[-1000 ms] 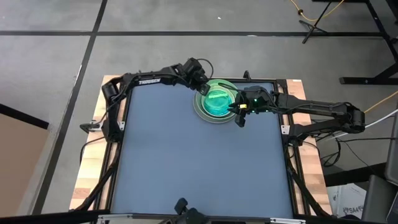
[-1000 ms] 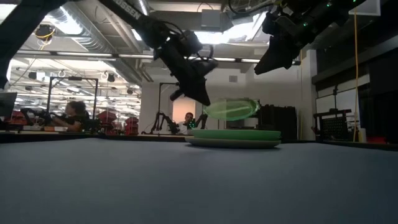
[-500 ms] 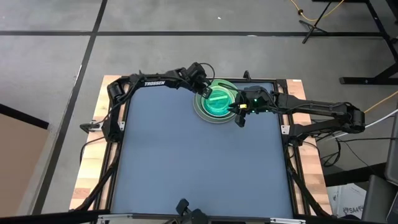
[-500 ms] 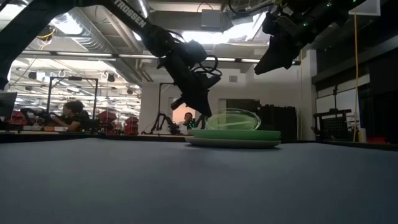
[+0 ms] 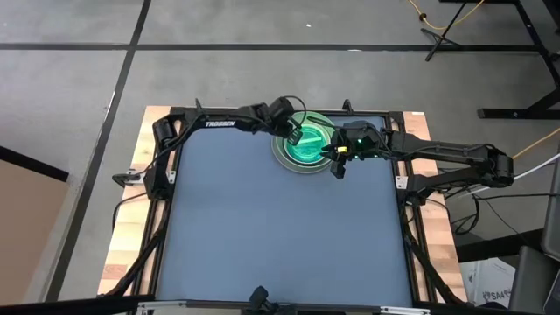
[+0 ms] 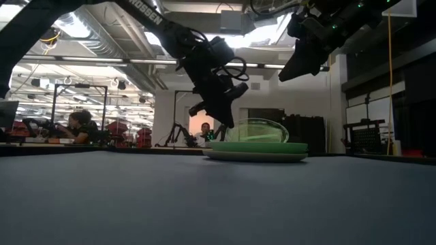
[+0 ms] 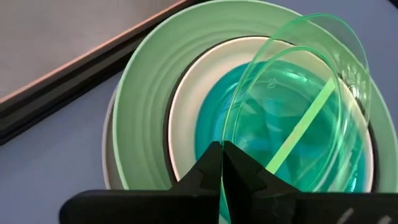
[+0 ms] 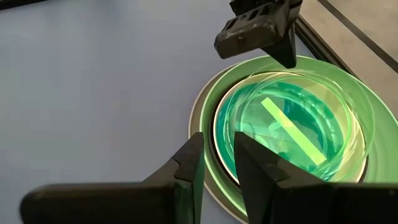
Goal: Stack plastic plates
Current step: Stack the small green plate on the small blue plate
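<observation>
Since a second ago my left claw [image 5: 294, 136] has come down from a raised, tilted carry, and the green plate [image 6: 256, 129] now sits on the stack [image 5: 306, 144] at about 1 o'clock on the desk [image 5: 262, 227], near the far edge. From the left wrist view the fingers are pressed together on that plate's rim, pinching it; the plate looks slightly tilted, its far edge not quite nested.

My right claw [image 5: 337, 162] hovers at the stack's 4 o'clock side, fingers a little spread and holding nothing.

To finish well I'd level the plate so its rim seats all round, then open and back away toward 10 o'clock without dragging it.

The lower plates are hard to count: I make out a grey one, a light green one, a white rim and blue-green tints; any black plate is hidden.
</observation>
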`<state>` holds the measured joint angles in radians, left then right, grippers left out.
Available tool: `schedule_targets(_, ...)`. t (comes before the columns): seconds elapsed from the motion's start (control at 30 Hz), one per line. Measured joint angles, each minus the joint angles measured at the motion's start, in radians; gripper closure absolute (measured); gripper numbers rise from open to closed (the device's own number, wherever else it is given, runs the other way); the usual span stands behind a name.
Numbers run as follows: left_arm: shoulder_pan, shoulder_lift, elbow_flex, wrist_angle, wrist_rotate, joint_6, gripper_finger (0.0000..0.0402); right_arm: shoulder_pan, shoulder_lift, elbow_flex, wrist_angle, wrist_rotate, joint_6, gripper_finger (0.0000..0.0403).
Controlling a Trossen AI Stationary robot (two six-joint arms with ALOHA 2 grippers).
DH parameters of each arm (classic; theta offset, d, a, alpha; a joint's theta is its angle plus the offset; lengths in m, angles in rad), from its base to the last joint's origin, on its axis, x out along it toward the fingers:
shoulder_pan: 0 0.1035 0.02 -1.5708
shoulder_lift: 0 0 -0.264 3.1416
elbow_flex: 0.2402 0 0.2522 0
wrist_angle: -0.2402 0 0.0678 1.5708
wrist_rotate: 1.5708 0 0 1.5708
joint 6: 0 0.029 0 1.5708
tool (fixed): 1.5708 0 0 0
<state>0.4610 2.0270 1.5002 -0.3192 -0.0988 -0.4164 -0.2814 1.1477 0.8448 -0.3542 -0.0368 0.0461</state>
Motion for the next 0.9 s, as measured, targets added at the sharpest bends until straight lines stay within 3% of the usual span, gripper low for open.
schedule_targets(0.9,-0.010,0.000,0.000,-0.001,-0.042,0.008,0.0399,0.000,0.000,0.000,0.000,0.000,0.000,0.0324)
